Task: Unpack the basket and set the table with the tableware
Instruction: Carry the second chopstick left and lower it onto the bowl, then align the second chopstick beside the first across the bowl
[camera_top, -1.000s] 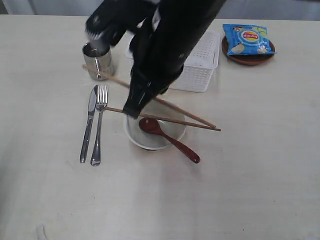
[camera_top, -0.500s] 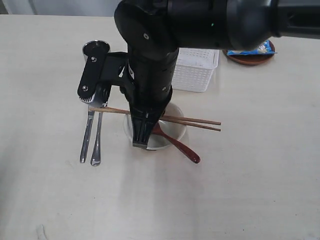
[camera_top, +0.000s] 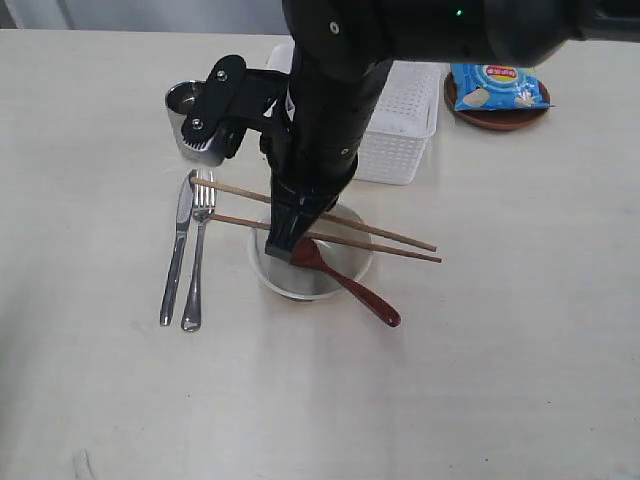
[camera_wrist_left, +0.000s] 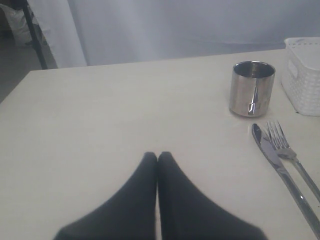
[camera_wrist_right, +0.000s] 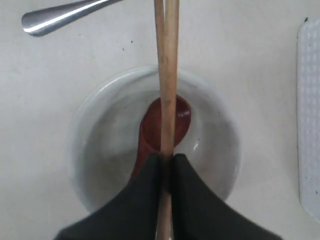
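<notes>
Right tool (camera_top: 285, 245) is clamped shut on one chopstick (camera_top: 390, 236), right over the bowl (camera_top: 350, 272). In the right wrist view that stick runs straight between the pinched fingers (camera_wrist_right: 145, 175), nearly on top of the other. In the exterior view they splay a bit and run side by side above the bowl, with their ends sticking out on both sides.

The spoon (camera_top: 360, 293) has its head in the bowl and its handle hanging over the rim onto the counter (camera_top: 500, 380). Knife (camera_top: 175, 265) and fork (camera_top: 196, 265) lie side by side just left of the bowl, and the cup (camera_top: 182, 105) stands upright beyond them. The basket (camera_top: 405, 130) sits behind the arm. The plate (camera_top: 500, 118) is off to its right with a chip bag (camera_top: 497, 85) on it.

Left tool (camera_wrist_left: 157, 156) is closed on nothing, well above bare counter, with the cup, knife and fork off to one side.
</notes>
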